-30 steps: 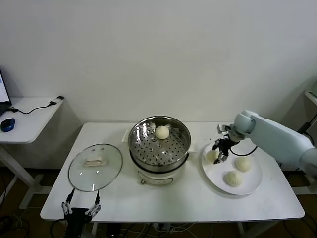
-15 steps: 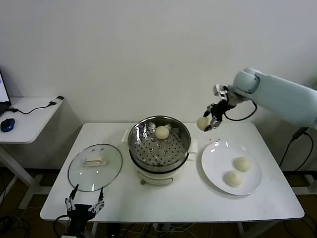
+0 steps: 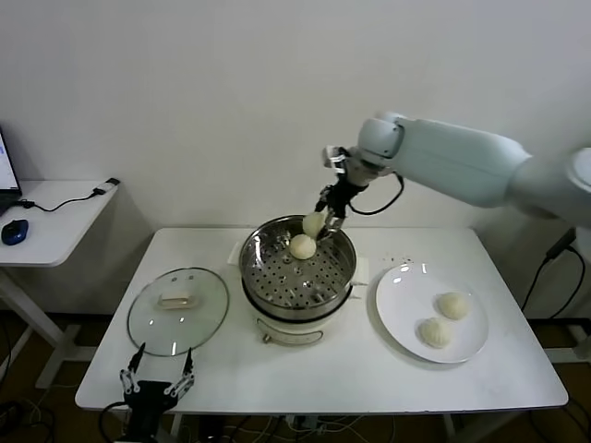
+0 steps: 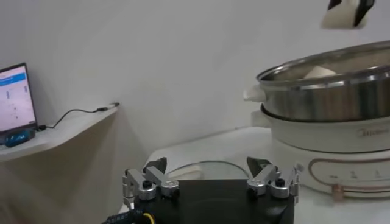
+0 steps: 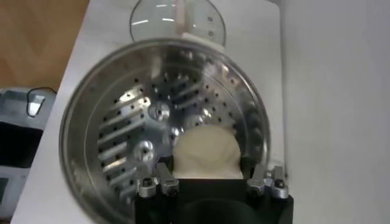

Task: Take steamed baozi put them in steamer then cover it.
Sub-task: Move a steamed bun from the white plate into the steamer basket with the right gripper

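A bun (image 3: 313, 224) hangs above the far rim of the steamer (image 3: 297, 277), pinched between the jaws of the right gripper (image 3: 320, 226). Below it a second bun (image 3: 302, 246) sits on the perforated tray, toward the back. Two more buns (image 3: 452, 305) lie on the plate (image 3: 399, 314), right of the steamer. The glass lid (image 3: 177, 310) lies flat on the table (image 3: 351, 369) to the steamer's left. The left gripper (image 3: 155, 385) hovers at the table's near edge, jaws wide, holding nothing.
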You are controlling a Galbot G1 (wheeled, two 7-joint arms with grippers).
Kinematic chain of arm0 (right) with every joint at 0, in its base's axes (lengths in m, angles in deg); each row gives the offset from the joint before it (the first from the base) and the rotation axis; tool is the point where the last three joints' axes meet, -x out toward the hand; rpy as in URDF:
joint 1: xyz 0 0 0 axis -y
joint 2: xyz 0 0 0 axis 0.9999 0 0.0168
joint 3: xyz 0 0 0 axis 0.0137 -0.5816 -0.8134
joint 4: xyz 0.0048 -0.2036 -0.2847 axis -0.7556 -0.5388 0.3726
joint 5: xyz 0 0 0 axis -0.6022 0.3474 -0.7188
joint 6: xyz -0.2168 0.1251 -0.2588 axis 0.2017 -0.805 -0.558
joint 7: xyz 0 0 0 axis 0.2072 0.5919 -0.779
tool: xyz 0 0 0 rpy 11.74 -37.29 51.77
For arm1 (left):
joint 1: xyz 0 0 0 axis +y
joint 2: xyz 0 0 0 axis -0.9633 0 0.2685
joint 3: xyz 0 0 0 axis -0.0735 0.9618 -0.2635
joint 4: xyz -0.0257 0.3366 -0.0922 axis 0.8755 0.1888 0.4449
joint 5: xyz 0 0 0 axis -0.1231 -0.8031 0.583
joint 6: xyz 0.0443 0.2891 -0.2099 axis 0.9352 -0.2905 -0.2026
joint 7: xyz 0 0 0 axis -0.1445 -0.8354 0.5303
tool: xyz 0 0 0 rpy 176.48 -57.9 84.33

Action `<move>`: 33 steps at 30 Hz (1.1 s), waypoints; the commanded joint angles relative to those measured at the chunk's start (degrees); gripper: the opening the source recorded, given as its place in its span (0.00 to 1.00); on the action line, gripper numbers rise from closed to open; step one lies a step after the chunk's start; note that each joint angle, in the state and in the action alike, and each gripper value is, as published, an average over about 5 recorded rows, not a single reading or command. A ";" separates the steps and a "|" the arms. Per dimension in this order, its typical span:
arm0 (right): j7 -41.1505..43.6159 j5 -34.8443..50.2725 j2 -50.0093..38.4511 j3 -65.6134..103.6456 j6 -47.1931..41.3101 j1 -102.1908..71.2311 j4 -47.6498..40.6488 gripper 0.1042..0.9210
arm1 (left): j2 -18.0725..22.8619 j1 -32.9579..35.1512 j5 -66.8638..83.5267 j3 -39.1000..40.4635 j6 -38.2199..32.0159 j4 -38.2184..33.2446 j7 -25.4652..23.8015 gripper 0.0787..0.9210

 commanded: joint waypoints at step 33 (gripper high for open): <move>-1.00 -2.40 5.04 0.54 -0.58 -3.74 0.25 0.88 | -0.43 -1.10 1.02 -1.76 0.30 1.36 0.07 0.88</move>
